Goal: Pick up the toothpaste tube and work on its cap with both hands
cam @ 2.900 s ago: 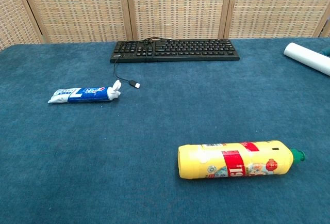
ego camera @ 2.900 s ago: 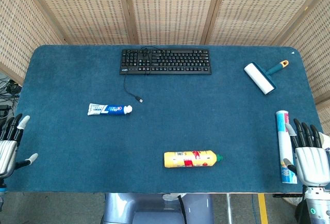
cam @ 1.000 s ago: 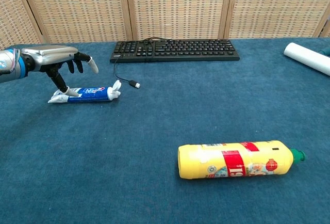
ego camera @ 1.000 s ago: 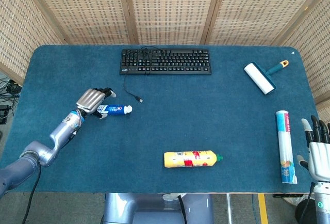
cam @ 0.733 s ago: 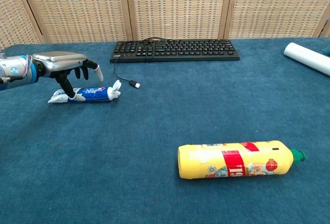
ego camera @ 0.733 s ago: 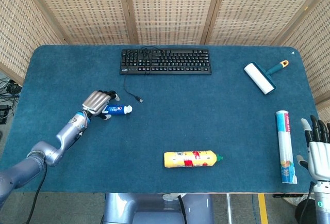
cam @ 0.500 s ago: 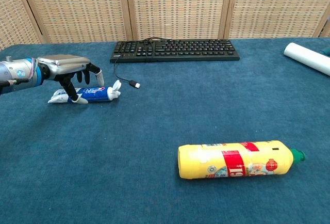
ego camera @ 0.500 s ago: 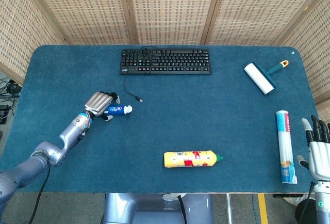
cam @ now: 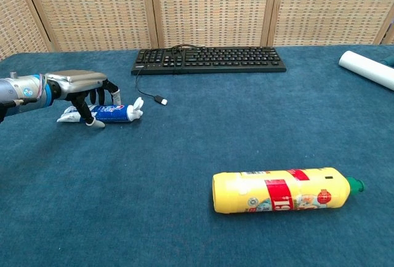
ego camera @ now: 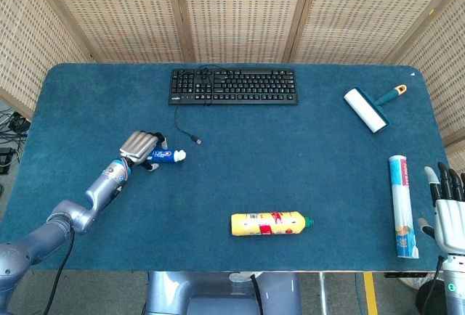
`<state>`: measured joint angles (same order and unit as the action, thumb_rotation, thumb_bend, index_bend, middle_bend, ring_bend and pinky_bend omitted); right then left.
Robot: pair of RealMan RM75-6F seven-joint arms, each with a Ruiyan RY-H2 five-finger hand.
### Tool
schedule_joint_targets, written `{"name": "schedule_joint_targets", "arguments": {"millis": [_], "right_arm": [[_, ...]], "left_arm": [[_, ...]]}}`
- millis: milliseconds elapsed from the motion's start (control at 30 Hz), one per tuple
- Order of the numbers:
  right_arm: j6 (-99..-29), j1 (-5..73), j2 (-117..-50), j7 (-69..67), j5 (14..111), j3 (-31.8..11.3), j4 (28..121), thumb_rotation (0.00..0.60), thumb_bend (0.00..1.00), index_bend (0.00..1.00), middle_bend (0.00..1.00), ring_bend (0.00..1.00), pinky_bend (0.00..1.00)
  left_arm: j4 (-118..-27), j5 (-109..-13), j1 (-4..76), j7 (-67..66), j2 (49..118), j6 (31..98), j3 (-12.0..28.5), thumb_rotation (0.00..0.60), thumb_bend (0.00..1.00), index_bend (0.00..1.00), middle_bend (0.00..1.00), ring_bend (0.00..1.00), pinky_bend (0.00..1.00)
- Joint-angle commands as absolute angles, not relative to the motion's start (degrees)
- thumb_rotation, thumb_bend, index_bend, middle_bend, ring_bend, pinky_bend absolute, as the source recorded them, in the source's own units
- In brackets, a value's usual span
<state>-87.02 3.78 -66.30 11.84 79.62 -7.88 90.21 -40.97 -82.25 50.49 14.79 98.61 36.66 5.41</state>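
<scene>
The toothpaste tube (ego camera: 164, 156) (cam: 114, 113) lies flat on the blue table at the left, its white cap (ego camera: 179, 154) (cam: 136, 108) pointing right. My left hand (ego camera: 138, 145) (cam: 81, 86) arches low over the tube's tail half. Its thumb comes down on the near side and the fingers (cam: 114, 96) on the far side, hiding part of the tube; no firm grip shows. My right hand (ego camera: 450, 222) hovers over the table's front right corner, fingers straight and apart, holding nothing; the chest view does not show it.
A black keyboard (ego camera: 233, 86) (cam: 208, 59) sits at the back, its cable plug (ego camera: 197, 140) (cam: 161, 101) just right of the cap. A yellow bottle (ego camera: 269, 223) (cam: 280, 190) lies front centre. A lint roller (ego camera: 367, 109) and a white cylinder (ego camera: 400, 205) lie at the right.
My left hand came in from the table's left edge, settled over the tube, then sank lower with thumb and fingers curling around it. The right hand drew back slightly.
</scene>
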Motion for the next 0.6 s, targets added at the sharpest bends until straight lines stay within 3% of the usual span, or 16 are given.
{"name": "schedule_joint_targets", "arguments": {"millis": [33,600], "right_arm": [[-87.0,3.8,-66.3,11.8,79.6,-7.9,90.2,0.599,0.00,0.00,0.00,0.00,0.00],[-86.6,3.9,-66.2,11.7,79.1,-7.9,90.2,0.600,0.00,0.00,0.00,0.00,0.00]], "left_arm": [[-40.5,-82.0,50.6,14.9,99.0,36.5,5.4,0.600,0.24,0.43,0.33,0.39,0.39],[-38.9,-82.1,49.9,15.2,100.4,40.7,5.3,0.600,0.42,0.67,0.49,0.52,0.54]]}}
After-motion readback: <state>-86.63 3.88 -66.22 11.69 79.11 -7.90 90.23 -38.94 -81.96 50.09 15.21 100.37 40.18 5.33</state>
